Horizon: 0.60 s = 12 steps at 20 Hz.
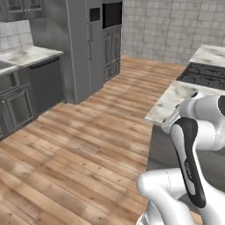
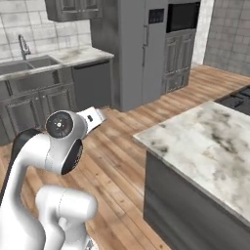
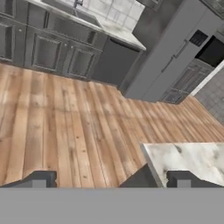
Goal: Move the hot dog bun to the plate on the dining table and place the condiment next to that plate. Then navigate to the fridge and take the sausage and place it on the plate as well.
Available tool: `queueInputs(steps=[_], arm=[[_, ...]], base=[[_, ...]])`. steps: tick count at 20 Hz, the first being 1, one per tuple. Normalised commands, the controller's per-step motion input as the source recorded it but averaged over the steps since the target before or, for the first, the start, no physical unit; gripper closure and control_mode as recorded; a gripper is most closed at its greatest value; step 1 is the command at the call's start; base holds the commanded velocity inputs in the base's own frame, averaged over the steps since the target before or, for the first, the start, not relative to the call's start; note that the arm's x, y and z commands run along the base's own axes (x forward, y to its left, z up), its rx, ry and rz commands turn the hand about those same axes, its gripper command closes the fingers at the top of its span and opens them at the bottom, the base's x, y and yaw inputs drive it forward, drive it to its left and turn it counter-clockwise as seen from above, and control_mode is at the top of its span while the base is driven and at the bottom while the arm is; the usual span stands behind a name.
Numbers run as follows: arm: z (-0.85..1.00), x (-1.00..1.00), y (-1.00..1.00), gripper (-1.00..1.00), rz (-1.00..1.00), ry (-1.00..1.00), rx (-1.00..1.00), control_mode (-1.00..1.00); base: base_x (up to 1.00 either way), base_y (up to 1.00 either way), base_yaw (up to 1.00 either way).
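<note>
Two spread fingers on the hand [image 3: 110,180], nothing held, wood floor below, marble [image 3: 192,158] corner just beside, fridge [image 3: 173,65] well ahead: looks like the fridge run, driving closer comes next.

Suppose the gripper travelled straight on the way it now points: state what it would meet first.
Probably the wooden floor: the gripper, jaws open and empty, looks down across bare planks, with the dining table corner just off to one side. Depth is uncertain, so the table edge might be clipped.
</note>
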Motion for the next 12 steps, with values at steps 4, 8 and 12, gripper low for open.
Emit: queueInputs(steps=[4, 8, 12], arm=[[0.0, 0.0, 0.0, -1.0, 0.0, 0.0, 0.0, 1.0], [0.0, 0.0, 0.0, -1.0, 0.0, 0.0, 0.0, 1.0], [0.0, 0.0, 0.0, -1.0, 0.0, 0.0, 0.0, 1.0]], base=[[1.0, 0.95, -0.29], [1.0, 0.94, -0.3], [1.0, 0.94, -0.3]])
